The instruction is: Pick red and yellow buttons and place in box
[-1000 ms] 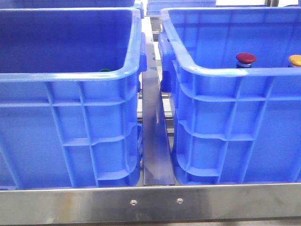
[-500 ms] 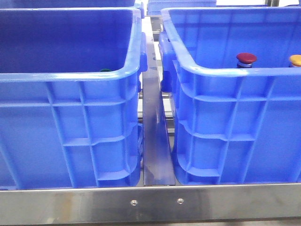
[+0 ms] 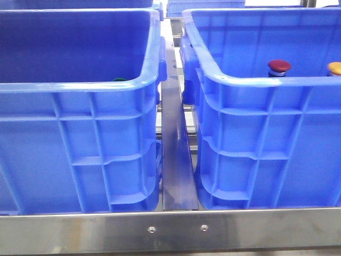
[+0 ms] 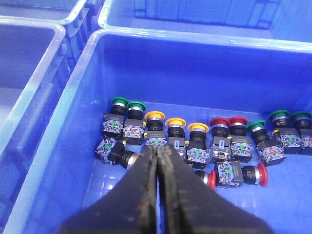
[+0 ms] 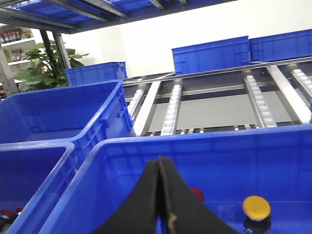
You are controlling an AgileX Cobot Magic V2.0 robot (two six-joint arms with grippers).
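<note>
In the front view the right blue crate (image 3: 256,82) holds a dark red button (image 3: 278,66) and an orange-yellow button (image 3: 334,68), both upright. The right wrist view shows the same crate (image 5: 204,139). There my right gripper (image 5: 159,159) is shut and empty above it, half hiding the red button (image 5: 196,193); the yellow button (image 5: 256,207) stands beside it. In the left wrist view my left gripper (image 4: 158,148) is shut and empty above a crate (image 4: 73,146) holding several yellow (image 4: 176,122), red (image 4: 219,122) and green (image 4: 118,101) buttons. Neither gripper shows in the front view.
The left crate (image 3: 80,88) stands beside the right one with a steel rail (image 3: 176,160) between them; a green cap (image 3: 118,80) peeks over its rim. A steel bar (image 3: 170,229) runs along the front. Roller conveyor tracks (image 5: 170,109) and more blue crates (image 5: 209,53) lie behind.
</note>
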